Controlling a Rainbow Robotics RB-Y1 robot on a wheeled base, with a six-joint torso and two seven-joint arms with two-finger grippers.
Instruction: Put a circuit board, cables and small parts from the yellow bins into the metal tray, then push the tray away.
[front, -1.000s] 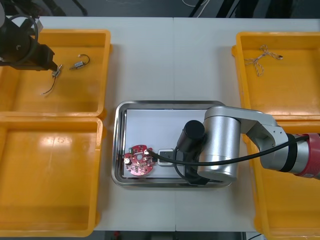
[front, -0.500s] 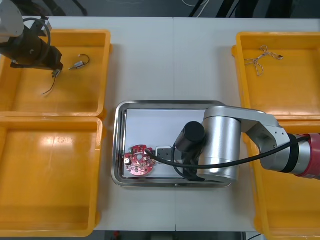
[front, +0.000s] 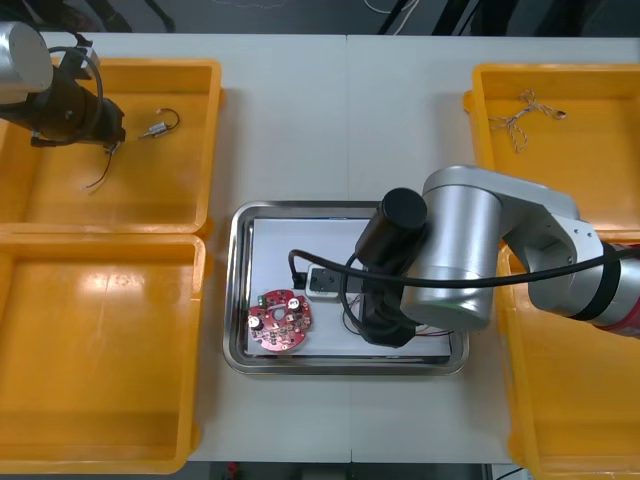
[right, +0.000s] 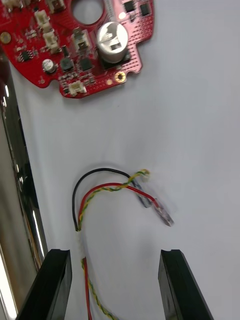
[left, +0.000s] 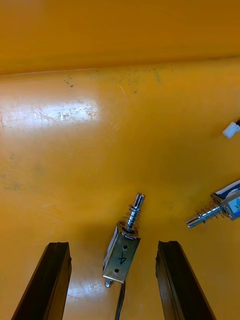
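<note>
The right gripper (right: 116, 285) hangs over the shiny metal tray (front: 236, 300), close to its near edge, with its black fingers (right: 52, 285) spread wide above the white floor. A twisted red and yellow cable (right: 107, 192) with a thin black wire (right: 87, 181) lies loose between and just ahead of them, unpinched. The round red circuit board (front: 280, 322) rests by the tray's near-left corner. The left gripper (left: 114, 280), likewise spread, sits low in the far-left yellow bin (front: 190, 190), straddling a small metal part (left: 124, 250) without touching it. A second small metal part (left: 220, 206) lies just beside.
</note>
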